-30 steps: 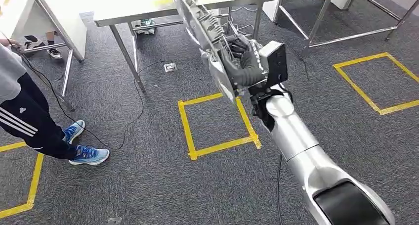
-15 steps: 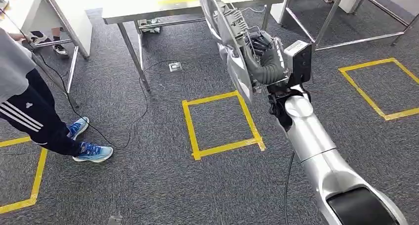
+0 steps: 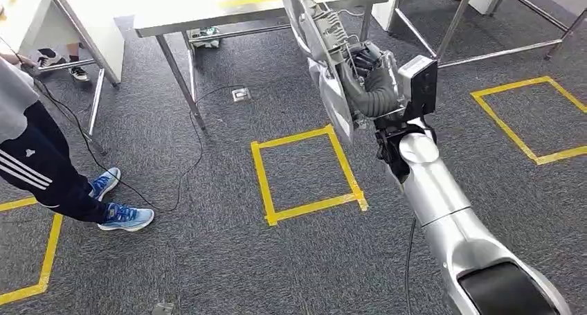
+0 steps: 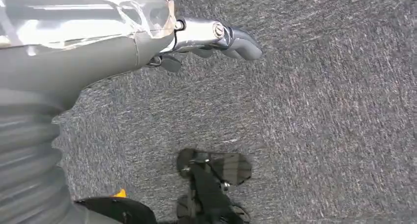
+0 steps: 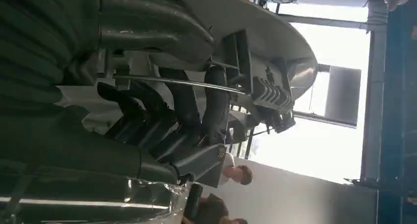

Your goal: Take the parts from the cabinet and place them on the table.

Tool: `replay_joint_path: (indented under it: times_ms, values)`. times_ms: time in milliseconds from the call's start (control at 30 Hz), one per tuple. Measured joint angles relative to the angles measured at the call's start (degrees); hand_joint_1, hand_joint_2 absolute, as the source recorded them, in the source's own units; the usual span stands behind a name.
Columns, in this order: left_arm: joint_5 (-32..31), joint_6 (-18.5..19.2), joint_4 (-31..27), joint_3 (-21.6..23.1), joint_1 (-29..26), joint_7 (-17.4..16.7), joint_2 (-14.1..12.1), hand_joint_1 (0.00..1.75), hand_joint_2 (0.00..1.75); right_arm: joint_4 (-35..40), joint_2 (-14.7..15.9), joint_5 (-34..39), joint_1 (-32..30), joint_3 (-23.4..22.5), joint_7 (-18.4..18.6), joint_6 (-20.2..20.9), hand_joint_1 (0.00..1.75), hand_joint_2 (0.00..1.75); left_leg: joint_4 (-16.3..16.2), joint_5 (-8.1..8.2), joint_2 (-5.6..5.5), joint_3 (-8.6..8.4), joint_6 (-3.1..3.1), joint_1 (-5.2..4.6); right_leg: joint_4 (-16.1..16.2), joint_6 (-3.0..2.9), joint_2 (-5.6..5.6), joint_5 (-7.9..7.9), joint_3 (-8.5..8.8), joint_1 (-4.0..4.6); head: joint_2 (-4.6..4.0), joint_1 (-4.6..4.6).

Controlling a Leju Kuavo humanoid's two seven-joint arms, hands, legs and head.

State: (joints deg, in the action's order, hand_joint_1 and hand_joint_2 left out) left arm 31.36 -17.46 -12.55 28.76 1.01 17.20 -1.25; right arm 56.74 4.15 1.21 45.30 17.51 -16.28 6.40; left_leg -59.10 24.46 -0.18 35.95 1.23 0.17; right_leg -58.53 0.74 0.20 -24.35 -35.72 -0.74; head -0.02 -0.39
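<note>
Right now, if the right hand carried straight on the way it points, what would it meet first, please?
Probably nothing close by. The right hand grips the part and points up and ahead toward the table; the part and the hand would likely pass above it, though depth is unclear.

Grey carpet bears yellow tape squares, a trailing black cable and a small floor socket. A steel-legged table stands on it.
</note>
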Motion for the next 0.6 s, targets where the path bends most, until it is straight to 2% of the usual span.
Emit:
replay_joint_path:
  times_ms: [100,133,167,200,267,300,333,367,433,467,500,533,600]
  values:
    - [0.3,-0.1,0.0,-0.1,-0.1,0.1,0.0,0.0,1.75,0.2,0.0,2.9,-0.1,-1.2,-0.5,0.4,1.75,1.75,0.1,-0.03,-0.17,-0.03,0.48,-0.3,0.4,0.82,-0.17,0.19,0.07,-0.32,0.02,-0.04]
    - [0.5,-0.2,-0.1,-0.3,-0.2,0.3,0.1,0.0,1.75,0.8,0.1,4.3,-0.1,-1.9,-0.7,0.7,1.75,1.75,1.5,-0.76,-0.13,-0.92,1.11,0.0,0.5,1.34,-0.21,0.07,-0.03,0.12,0.02,-0.02]
    - [0.6,-0.3,-0.1,-0.5,-0.2,0.4,0.3,0.0,1.75,1.0,0.4,5.2,-0.2,-2.6,-0.9,0.8,1.75,1.75,2.2,-1.1,-0.2,-1.32,1.39,0.18,-0.7,1.22,-0.22,-0.62,-0.64,-0.04,0.02,0.09]
    - [0.7,-0.4,-0.2,-0.5,-0.2,0.5,0.3,0.0,1.75,1.3,0.4,5.8,-0.1,-3.4,-1.2,1.2,1.75,1.75,2.3,-1.28,-0.13,-1.39,1.81,0.23,-3.7,0.83,-0.18,-2.15,-1.94,-0.14,0.02,0.2]
    - [0.9,-0.5,-0.2,-0.7,-0.2,0.6,0.6,0.0,1.75,1.7,0.7,5.9,-0.1,-4.2,-1.3,1.6,1.75,1.75,2.3,-1.23,-0.15,-1.43,1.89,0.06,-13.1,0.47,-0.18,-5.61,-6.55,-0.16,0.02,0.15]
    - [0.9,-0.5,-0.2,-0.8,-0.2,0.7,0.7,0.0,1.75,1.7,0.9,5.9,-0.2,-4.5,-1.3,1.7,1.75,1.75,2.3,-1.2,-0.2,-1.4,1.93,0.03,-16.9,0.66,-0.18,-6.64,-8.54,-0.15,0.02,0.13]
    - [0.9,-0.5,-0.2,-0.9,-0.2,0.7,0.8,0.0,1.75,1.8,1.0,5.9,-0.5,-4.7,-1.2,1.8,1.75,1.75,2.3,-1.18,-0.3,-1.45,1.9,0.02,-17.7,1.04,-0.19,-6.41,-9.12,-0.19,0.02,0.15]
    - [0.9,-0.5,-0.2,-0.9,-0.2,0.7,0.9,0.0,1.75,1.9,1.1,5.9,-0.6,-4.9,-1.2,1.8,1.75,1.75,2.3,-1.14,-0.43,-1.5,1.87,0.03,-15.6,1.59,-0.2,-5.33,-8.25,-0.31,0.02,0.17]
    - [0.8,-0.5,-0.3,-1.0,-0.2,0.7,1.2,0.0,1.75,2.4,1.5,5.5,-0.6,-5.2,-1.1,1.5,1.75,1.75,1.8,-0.88,-0.65,-1.52,1.51,0.03,-5.5,2.73,-0.23,-1.19,-3.29,-0.56,0.02,0.15]
    - [0.1,0.0,-0.3,-1.0,-0.2,0.3,1.2,0.0,1.75,2.7,1.9,4.9,-0.6,-5.6,-1.1,0.7,1.75,1.75,1.3,-0.51,-0.73,-1.37,1.17,-0.04,0.0,2.87,-0.25,0.48,-0.49,-0.67,0.02,0.2]
    - [-0.6,0.5,-0.3,-1.0,0.0,-0.4,1.2,0.0,1.75,3.0,2.1,4.5,-0.5,-5.8,-1.2,0.3,1.75,1.75,0.8,-0.1,-0.82,-0.96,0.71,-0.56,0.4,2.06,-0.14,0.31,0.02,-0.33,0.02,0.09]
    - [-0.9,0.8,-0.3,-1.0,0.2,-0.9,1.3,0.0,1.75,3.3,2.4,4.3,-0.7,-6.1,-1.3,0.2,1.75,1.75,0.8,-0.04,-0.82,-0.95,0.59,-0.48,0.5,1.6,-0.15,0.41,-0.1,-0.36,0.02,0.04]
    - [-1.2,1.2,-0.3,-1.0,0.6,-2.0,1.4,0.0,1.75,3.8,3.1,4.4,-1.3,-6.9,-1.4,0.7,1.75,1.75,1.0,-0.06,-0.88,-0.95,0.17,-0.11,0.5,0.91,-0.19,0.23,-0.12,0.12,0.02,0.11]
